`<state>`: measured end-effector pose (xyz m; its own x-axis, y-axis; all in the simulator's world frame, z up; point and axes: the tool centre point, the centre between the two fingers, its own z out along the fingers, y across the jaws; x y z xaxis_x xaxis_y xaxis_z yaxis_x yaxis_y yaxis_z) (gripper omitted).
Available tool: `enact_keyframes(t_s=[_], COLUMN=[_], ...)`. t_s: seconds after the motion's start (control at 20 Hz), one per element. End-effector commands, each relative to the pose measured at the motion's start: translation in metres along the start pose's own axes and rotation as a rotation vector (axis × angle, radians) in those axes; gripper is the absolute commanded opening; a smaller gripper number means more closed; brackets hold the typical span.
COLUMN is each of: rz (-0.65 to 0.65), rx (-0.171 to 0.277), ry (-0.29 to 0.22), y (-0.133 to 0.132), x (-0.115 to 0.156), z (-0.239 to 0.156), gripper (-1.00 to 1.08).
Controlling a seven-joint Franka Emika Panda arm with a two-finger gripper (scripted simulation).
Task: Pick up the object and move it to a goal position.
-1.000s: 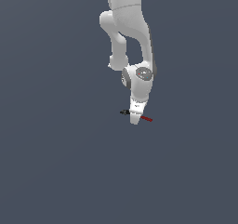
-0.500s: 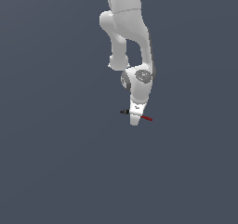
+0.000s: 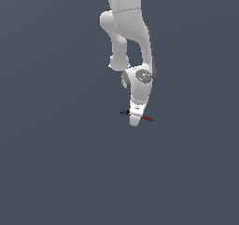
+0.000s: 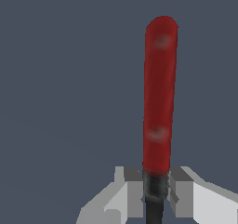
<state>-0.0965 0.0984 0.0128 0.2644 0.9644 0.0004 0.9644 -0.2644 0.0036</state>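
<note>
Pincer (image 4: 155,193) fingers (image 4: 186,190) are seen pressed against both sides of the stick (image 4: 158,102) in the wrist view, at the dark band where the red shaft meets the black end, so the pincer is closed on it. The red shaft is shown running away from the fingers over plain grey ground. In the exterior view, the stick (image 3: 146,118) is held crosswise at the tip of the pincer (image 3: 135,121), its black end jutting to the exterior view's left and its red shaft to the right. Behind and above, the white arm (image 3: 128,28) is seen reaching down.
</note>
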Motion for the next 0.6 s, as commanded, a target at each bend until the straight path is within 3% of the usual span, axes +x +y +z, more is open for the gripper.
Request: enact_keyframes(t_s=[0.0,0.55], rz=[0.001,0.0], rx=[0.0,0.0], ry=[0.0,0.0], y=[0.003,0.034], x=[-0.004,-0.061], z=[-0.002,-0.03], gripper=[-1.0,-1.0])
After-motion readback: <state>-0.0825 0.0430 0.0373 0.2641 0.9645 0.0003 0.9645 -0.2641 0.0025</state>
